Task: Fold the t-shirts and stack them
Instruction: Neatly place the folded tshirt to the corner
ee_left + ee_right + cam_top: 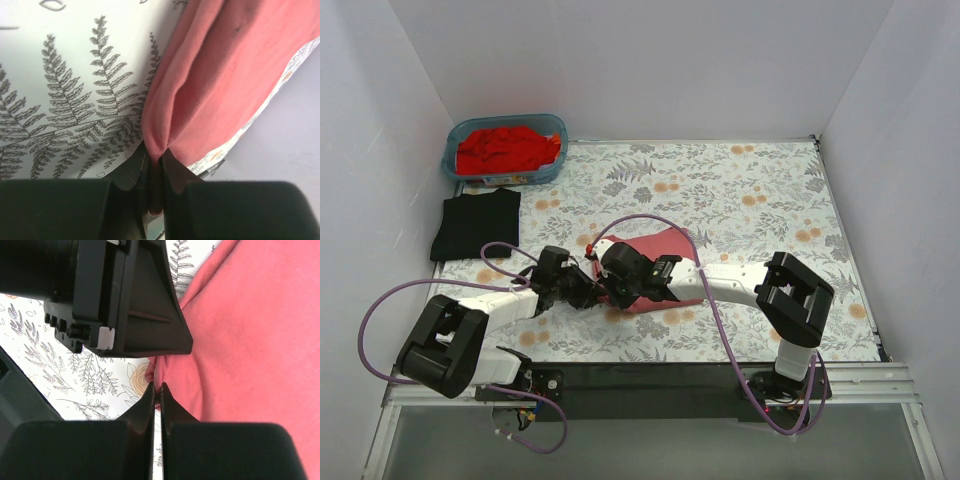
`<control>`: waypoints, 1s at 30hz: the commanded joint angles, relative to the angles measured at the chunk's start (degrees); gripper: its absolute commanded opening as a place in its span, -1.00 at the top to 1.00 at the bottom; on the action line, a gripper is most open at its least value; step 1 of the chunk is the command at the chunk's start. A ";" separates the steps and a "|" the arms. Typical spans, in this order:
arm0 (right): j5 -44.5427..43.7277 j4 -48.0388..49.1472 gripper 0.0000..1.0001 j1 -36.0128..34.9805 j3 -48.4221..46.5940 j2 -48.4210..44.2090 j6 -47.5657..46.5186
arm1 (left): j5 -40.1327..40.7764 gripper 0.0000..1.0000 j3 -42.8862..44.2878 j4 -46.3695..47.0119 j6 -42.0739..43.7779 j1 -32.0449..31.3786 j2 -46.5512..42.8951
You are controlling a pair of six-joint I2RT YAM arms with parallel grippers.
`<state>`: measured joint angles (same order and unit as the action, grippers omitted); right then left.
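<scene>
Judging by how things lie, you are early to midway through the job. One black t-shirt lies folded flat into a neat rectangle at the left side of the worktop, so that piece looks done, and it is the only one set down as the base of a stack. The salmon-pink t-shirt is the one in hand. It lies in the middle of the worktop, partly gathered and not yet a tidy rectangle.

Your left gripper has its fingers clamped on a doubled fold at the shirt's edge, with pink cloth running up from between them. Your right gripper sits just beside it, its fingers pressed together at the same edge. They seem to nip the hem, though only a sliver of cloth shows at the tips.

What is left is most of the work. You need to finish this fold, carry the pink shirt onto the black one, then deal with the red t-shirts. Those are heaped, unfolded, in the blue bin at the far left corner. You cannot count them from here.
</scene>
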<state>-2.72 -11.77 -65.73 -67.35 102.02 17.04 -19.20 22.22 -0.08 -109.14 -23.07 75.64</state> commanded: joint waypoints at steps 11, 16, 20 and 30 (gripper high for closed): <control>-2.46 1.58 0.12 1.13 3.62 -7.88 1.50 | 13.74 1.00 11.08 -11.77 13.94 0.30 3.37; -5.27 -2.90 -0.31 4.21 6.44 -15.34 1.86 | 24.44 1.00 21.80 -21.18 23.00 2.50 7.15; -9.75 -7.30 -0.62 6.23 9.69 -22.02 1.16 | 32.88 1.00 28.13 -25.93 31.94 4.26 8.56; -12.31 -17.67 -0.97 14.04 20.33 -41.35 2.39 | 46.35 1.00 42.46 -32.27 44.18 10.85 13.48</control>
<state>-13.45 -25.17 -54.30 -48.47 64.88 18.59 19.55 61.19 -30.00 -70.67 -14.15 89.27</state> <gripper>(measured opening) 0.984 0.084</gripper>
